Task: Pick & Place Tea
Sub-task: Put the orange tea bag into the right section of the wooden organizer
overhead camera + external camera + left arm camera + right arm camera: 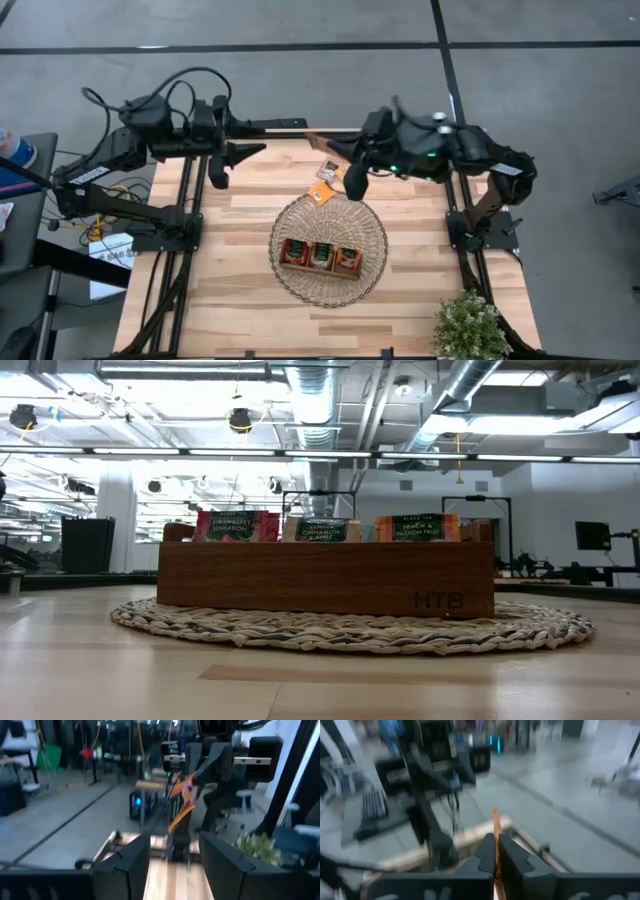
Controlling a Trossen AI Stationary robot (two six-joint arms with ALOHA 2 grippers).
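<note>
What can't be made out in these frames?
- Both arms: absent from the low view.
- Sachet print: edge-on between the right hand's shut fingers in the right wrist view, motion-blurred in the left wrist view.
- Sachets by the right hand: too small to read from above.
- Tray contents: its front wall hides all but the sachet tops.

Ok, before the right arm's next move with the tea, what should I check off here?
1. Right gripper shut on the orange sachet: ok.
2. Sachet above the tray: not ok; it is held high up, beyond the wicker basket.
3. Tray sitting level in the basket: ok.
4. Left gripper open, empty and off to the side: ok.
5. Free room in the tray's compartments: cannot tell.
</note>
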